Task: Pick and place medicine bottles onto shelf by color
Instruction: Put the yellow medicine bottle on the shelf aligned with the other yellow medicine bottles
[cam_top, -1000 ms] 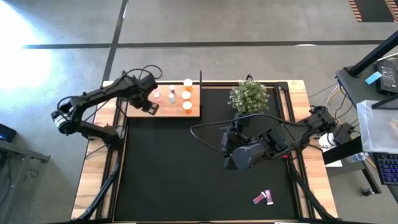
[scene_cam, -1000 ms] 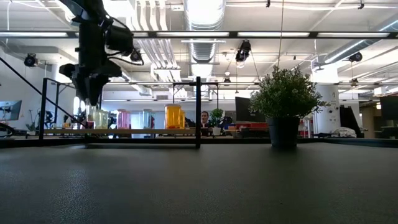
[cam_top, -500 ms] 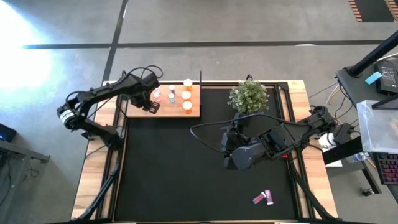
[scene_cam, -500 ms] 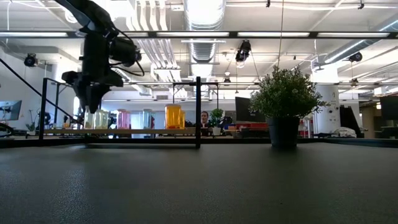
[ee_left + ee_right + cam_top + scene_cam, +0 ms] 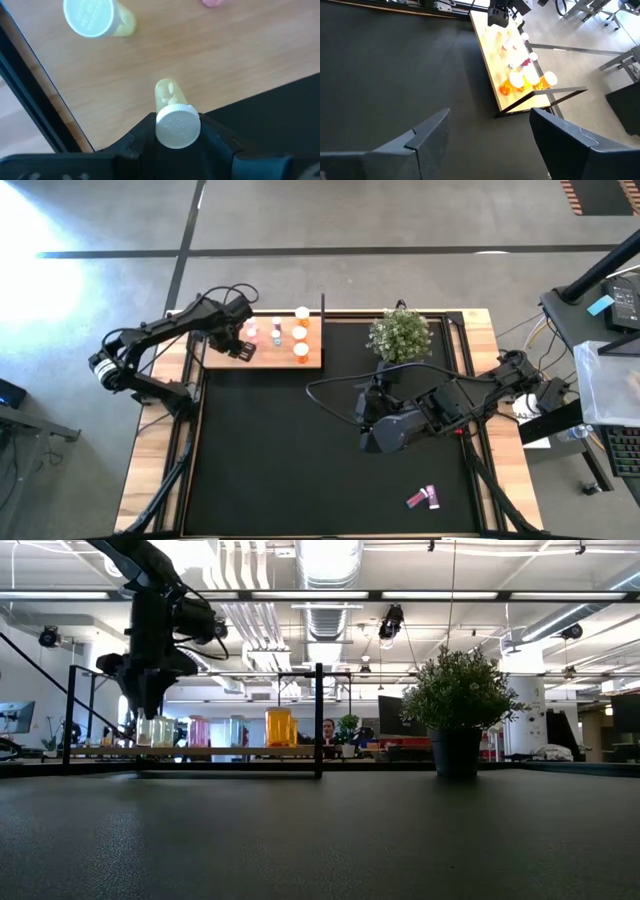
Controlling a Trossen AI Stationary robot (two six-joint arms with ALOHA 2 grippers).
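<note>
High view: overhead, straight down, far, whole surface (image 5: pixel 330 450) plus floor. Low view: surface height, level, facing room; shelf (image 5: pixel 200 752) and plant (image 5: pixel 458 705) far off. Left wrist view: very near, down onto shelf (image 5: pixel 210 55). Right wrist view: above mat, looking across toward shelf (image 5: pixel 492 60). Shelf (image 5: pixel 305 360) appears in all four views.

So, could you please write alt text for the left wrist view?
The left gripper is shut on a yellowish bottle with a white cap, above the edge of the light-wood shelf. A second yellowish bottle stands farther along the board.
</note>
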